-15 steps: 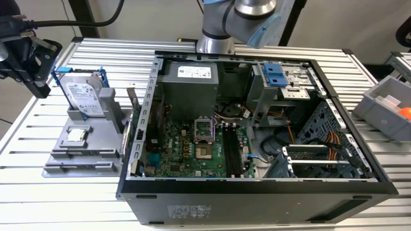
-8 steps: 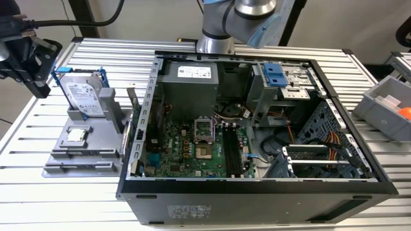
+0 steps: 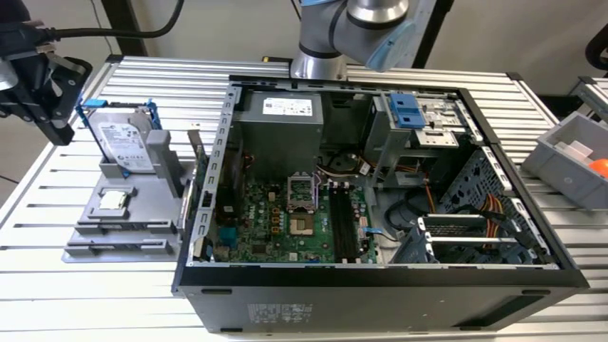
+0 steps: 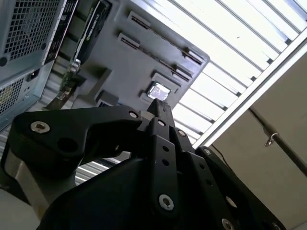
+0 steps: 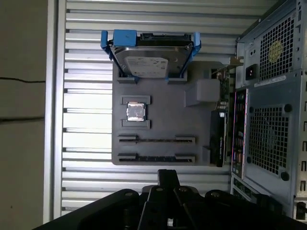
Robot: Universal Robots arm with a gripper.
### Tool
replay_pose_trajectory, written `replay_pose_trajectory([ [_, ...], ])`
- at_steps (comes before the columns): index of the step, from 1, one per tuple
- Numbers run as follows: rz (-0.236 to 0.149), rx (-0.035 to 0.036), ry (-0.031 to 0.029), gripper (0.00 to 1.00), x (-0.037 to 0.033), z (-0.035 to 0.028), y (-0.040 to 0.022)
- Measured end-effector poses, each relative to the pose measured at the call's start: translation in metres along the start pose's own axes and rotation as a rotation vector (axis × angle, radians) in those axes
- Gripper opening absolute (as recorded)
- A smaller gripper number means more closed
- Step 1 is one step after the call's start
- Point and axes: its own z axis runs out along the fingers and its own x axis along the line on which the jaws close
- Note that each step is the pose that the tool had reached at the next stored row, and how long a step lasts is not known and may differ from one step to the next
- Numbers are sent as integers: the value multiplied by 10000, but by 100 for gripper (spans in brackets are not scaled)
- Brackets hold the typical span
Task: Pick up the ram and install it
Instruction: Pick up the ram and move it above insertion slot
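Presently listed: one gripper [image 3: 60, 134], at the upper left of the exterior view, hanging above the near end of a grey tray [image 3: 90, 214]. In both wrist views its fingers [image 5: 168, 175] are drawn together to a narrow tip with nothing seen between them. The tray lies on a slatted metal table [image 3: 95, 299], just beside an open computer case [image 3: 380, 281] that fills the middle of the frame. On the tray a hard drive [image 3: 128, 142] in a blue frame stands on edge at the back. A small square processor chip [image 3: 114, 200] lies flat in its seat in front of the drive. Two long slots [image 5: 156, 148] in the tray show as thin dark lines between end clips. A dark expansion card [image 3: 196, 157] stands on edge between the tray and the case wall. Ram: place not sure. The likeliest sight of it is a long dark strip [image 3: 337, 221] between the end clips of the tray's two long slots. Whether that strip is the stick or a bare slot cannot be told. At the right edge of the frame sits a grey bin [image 3: 565, 153] holding an orange item [image 3: 599, 167].
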Motion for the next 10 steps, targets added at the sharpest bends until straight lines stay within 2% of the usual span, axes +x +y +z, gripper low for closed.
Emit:
replay_pose_trajectory([
  [10, -465, -8, 24, 0, 0, 0, 0],
])
